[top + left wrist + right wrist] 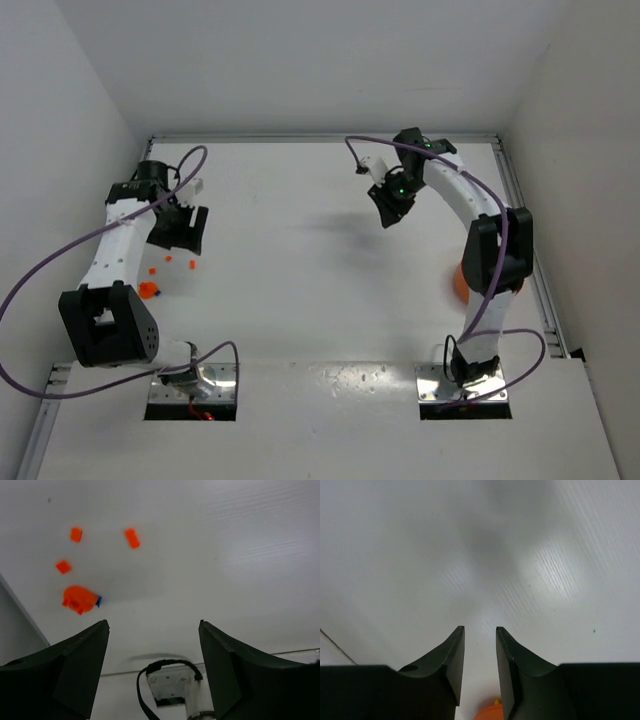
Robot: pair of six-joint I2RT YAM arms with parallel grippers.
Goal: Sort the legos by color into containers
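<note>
Lying diagonal, oblong orange lego (132, 538); left claw (153, 625) spread wide.

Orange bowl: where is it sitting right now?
In the top view, the orange bowl sits on the table, right side, mostly hidden behind the right arm.

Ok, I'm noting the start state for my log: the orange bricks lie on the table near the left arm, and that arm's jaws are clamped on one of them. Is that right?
Not quite: the left jaws stand open with nothing between them, as the left wrist view shows. The orange bricks do lie on the table near the left arm.
</note>
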